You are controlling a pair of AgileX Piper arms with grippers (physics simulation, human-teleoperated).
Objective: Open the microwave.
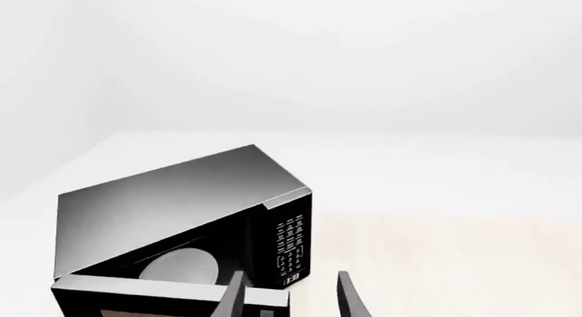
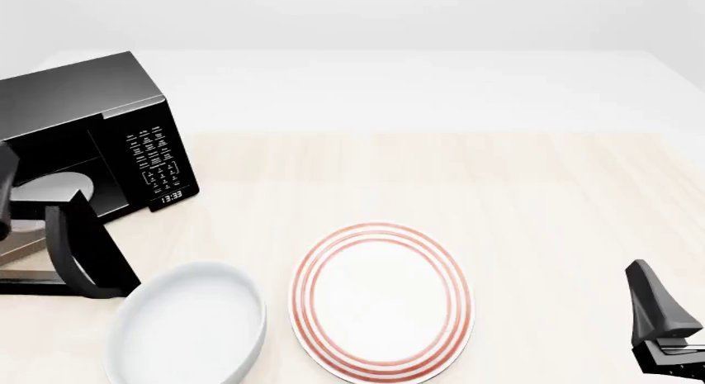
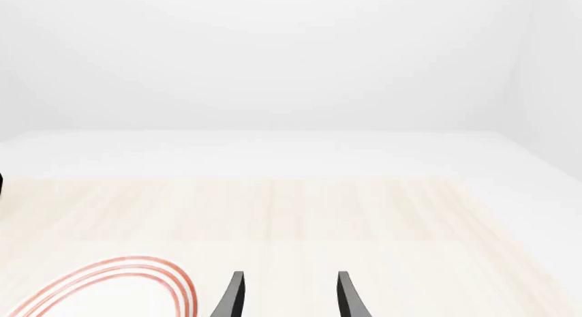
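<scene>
The black microwave (image 2: 78, 95) stands at the table's left end with its door (image 2: 94, 252) swung open toward me. Inside, the white turntable (image 2: 55, 188) shows, and the keypad (image 2: 154, 157) and clock (image 2: 171, 197) face front. In the left wrist view the microwave (image 1: 173, 194) lies ahead with the turntable (image 1: 177, 266) visible. My left gripper (image 1: 291, 296) is open, and the free end of the door (image 1: 146, 293) reaches in between its fingers. My right gripper (image 3: 289, 296) is open and empty, low at the table's right front (image 2: 661, 334), far from the microwave.
A white bowl (image 2: 187, 326) sits just in front of the open door. A white plate with red rings (image 2: 380, 300) lies beside it at the centre front, and its rim (image 3: 109, 290) also shows in the right wrist view. The light wooden table (image 2: 529, 194) stretches to the right.
</scene>
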